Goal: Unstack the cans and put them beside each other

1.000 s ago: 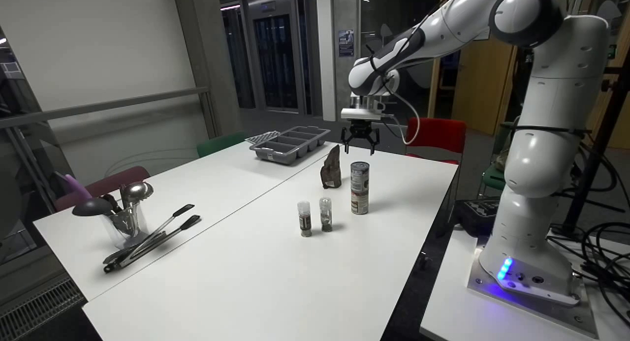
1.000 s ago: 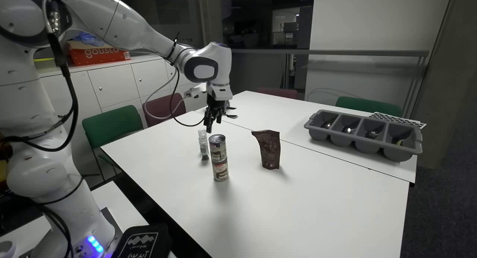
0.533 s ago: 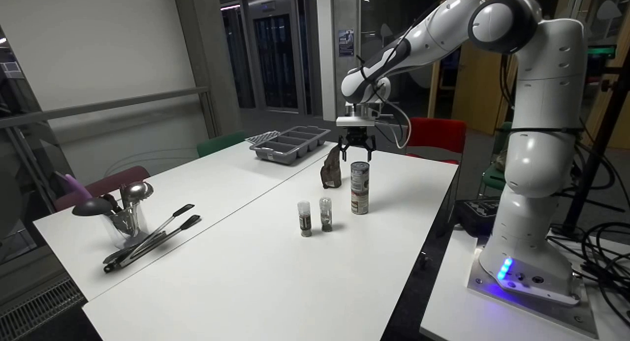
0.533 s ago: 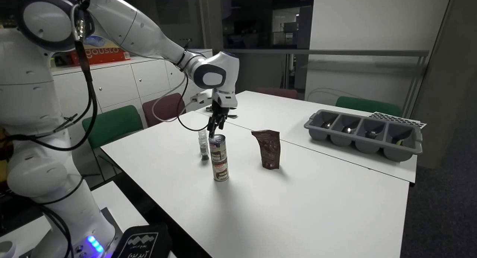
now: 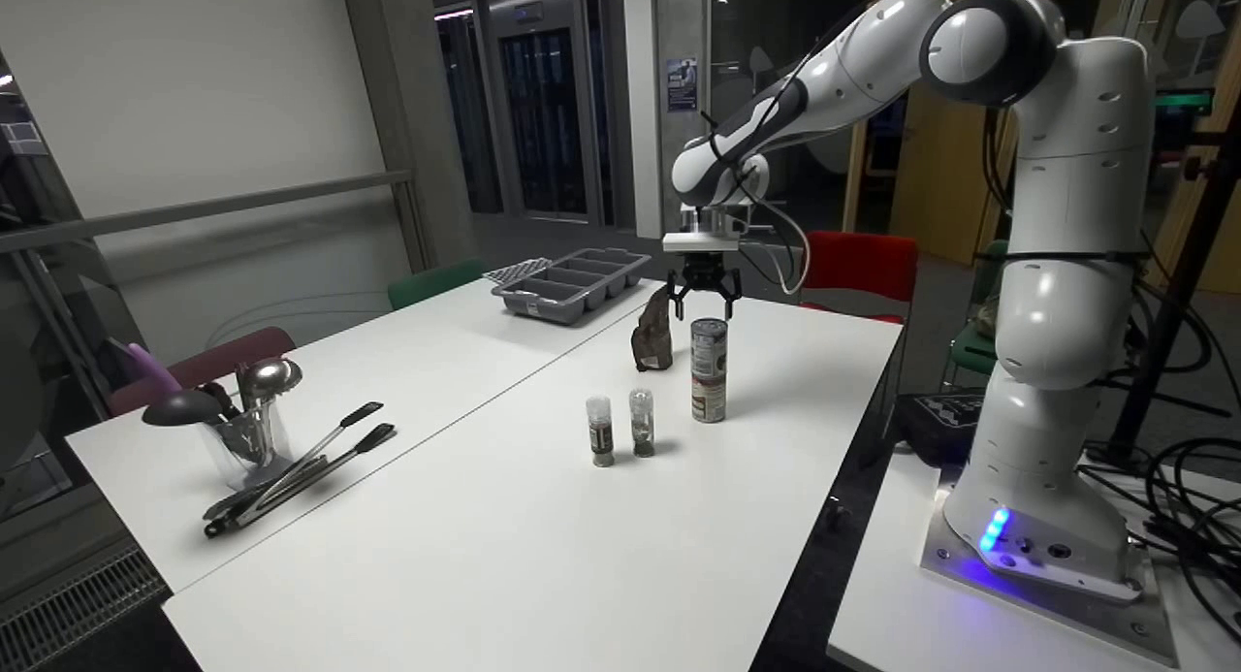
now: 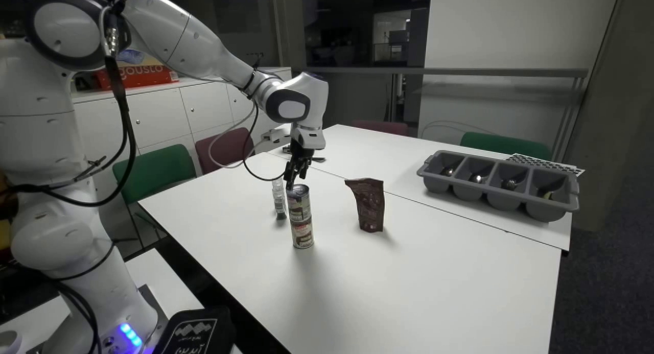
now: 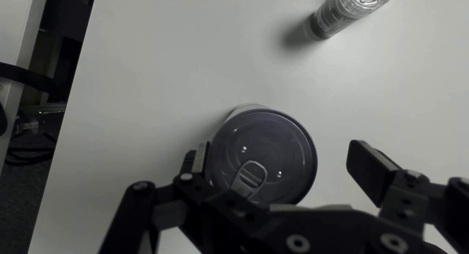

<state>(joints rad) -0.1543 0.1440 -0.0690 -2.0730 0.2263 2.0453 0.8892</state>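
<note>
Stacked cans (image 6: 300,215), plus tray (image 6: 503,199) of apparent cutlery (image 6: 509,184)

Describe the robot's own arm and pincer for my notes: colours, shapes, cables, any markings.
The arm is white with rounded segments, dark bands around its round joint caps and blue lights at its base. Black cables run along it; a pale cable forms a loop. The pincer is black, with two jointed fingers and silvery screws. I can read no lettering.

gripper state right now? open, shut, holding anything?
Black two-finger gripper: open, jaws apart, holding nothing, near the top of the upper grey-lidded cylindrical metal can.
</note>
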